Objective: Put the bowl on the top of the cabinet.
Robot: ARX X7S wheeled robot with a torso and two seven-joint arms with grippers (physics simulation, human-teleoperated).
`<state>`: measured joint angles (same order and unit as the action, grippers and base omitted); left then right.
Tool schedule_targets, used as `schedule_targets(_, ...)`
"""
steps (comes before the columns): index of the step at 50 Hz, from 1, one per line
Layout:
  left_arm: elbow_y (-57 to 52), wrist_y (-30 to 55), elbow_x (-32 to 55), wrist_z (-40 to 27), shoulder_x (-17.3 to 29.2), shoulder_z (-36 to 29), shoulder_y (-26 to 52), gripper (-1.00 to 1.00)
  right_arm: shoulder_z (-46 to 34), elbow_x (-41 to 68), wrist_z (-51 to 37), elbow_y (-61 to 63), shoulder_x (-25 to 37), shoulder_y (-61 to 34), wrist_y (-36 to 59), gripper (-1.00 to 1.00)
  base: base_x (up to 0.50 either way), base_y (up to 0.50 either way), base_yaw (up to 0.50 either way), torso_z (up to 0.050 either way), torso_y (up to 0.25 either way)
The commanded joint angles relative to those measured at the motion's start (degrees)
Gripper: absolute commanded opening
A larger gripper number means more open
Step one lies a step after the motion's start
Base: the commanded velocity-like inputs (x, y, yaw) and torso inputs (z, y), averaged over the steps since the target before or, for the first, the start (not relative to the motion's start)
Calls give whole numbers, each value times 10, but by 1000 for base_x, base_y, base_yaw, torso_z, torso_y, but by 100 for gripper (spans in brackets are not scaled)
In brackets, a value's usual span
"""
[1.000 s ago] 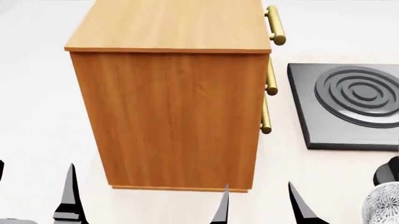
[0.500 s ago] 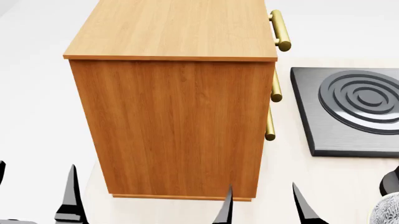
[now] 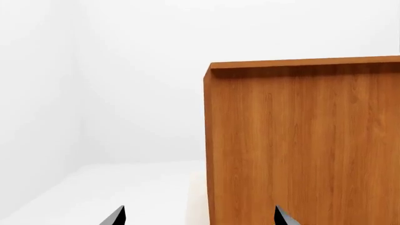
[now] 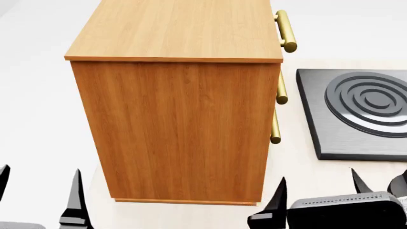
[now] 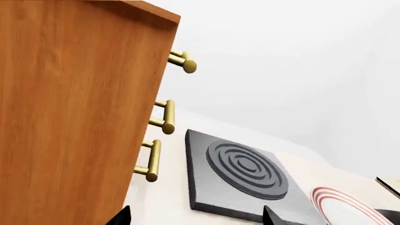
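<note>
The orange-brown wood-grain cabinet [image 4: 178, 124] stands in front of me, its lighter flat top [image 4: 181, 28] bare. It also fills part of the left wrist view [image 3: 300, 140] and the right wrist view [image 5: 62, 117]. My left gripper [image 4: 39, 191] is open near the cabinet's lower left corner, with nothing between its fingers [image 3: 198, 218]. My right gripper [image 4: 318, 188] is open at the lower right, beside the cabinet's front corner, and is empty too [image 5: 195, 216]. The bowl is hidden; the right gripper's body covers the corner where it could show.
Three brass bar handles [image 4: 285, 31] stick out of the cabinet's right face. A dark grey square slab with raised rings [image 4: 362, 109] lies to the right [image 5: 244, 173]. A white plate with red rings [image 5: 344, 206] lies beyond it. A dark object [image 4: 401, 183] sits at the right edge.
My right gripper has come up and to the right into the head view, covering the bowl that showed at the bottom right corner. The left gripper barely moved.
</note>
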<state>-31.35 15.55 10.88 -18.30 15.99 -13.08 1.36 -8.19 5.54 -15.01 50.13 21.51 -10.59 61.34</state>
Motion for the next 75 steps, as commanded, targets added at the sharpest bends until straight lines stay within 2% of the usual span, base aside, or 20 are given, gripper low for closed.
schedule_targets(1,10,-3,2,-1,0,-4,4,100,28,16,21,79,41,-14,157,100,0,0,0,0,0)
schedule_targets(4,14,-5,3,-1,1,-3,5,100,30,19,24,96,58,-17,204,100,0,0,0,0,0)
schedule_targets(6,18,-7,2,-1,0,-5,5,100,55,73,7,98,73,-19,210,100,0,0,0,0,0)
schedule_targets(10,15,-5,3,-3,1,-6,4,100,96,311,-159,98,156,-13,196,100,0,0,0,0,0)
schedule_targets(12,15,-5,4,-4,1,-6,4,100,104,392,-233,98,196,-7,175,100,0,0,0,0,0)
schedule_targets(15,10,3,3,-6,1,-8,6,100,146,509,-300,97,217,-10,195,100,0,0,0,0,0)
schedule_targets(21,9,3,2,-9,3,-10,6,100,167,560,-338,94,246,30,191,100,0,0,0,0,0)
schedule_targets(26,3,9,-1,-12,5,-12,7,100,158,545,-339,91,269,80,147,100,0,0,0,0,0)
schedule_targets(27,54,-55,-16,-6,0,-21,-9,100,149,533,-334,87,271,90,136,100,0,0,0,0,0)
schedule_targets(29,61,-60,-17,-6,-1,-22,-7,100,136,518,-328,81,272,101,123,100,0,0,0,0,0)
schedule_targets(30,20,-7,-5,-11,4,-18,7,100,124,504,-323,78,273,110,113,100,0,0,0,0,0)
schedule_targets(33,8,9,-1,-13,6,-17,11,100,121,497,-319,75,276,121,100,100,0,0,0,0,0)
schedule_targets(51,6,9,1,-19,10,-18,9,100,90,441,-290,33,286,163,32,100,0,0,0,0,0)
schedule_targets(52,49,-43,-10,-14,6,-23,-4,100,88,437,-287,29,287,165,27,100,0,0,0,0,0)
schedule_targets(53,51,-46,-11,-13,6,-23,-4,100,87,436,-287,29,287,165,26,100,0,0,0,0,0)
schedule_targets(54,15,-1,0,-18,10,-19,7,100,89,436,-285,24,286,168,24,100,0,0,0,0,0)
schedule_targets(55,13,3,1,-19,11,-19,8,100,89,435,-285,23,287,169,22,100,0,0,0,0,0)
schedule_targets(75,13,4,3,-24,13,-22,10,100,80,397,-261,-19,290,196,-31,100,0,0,0,0,0)
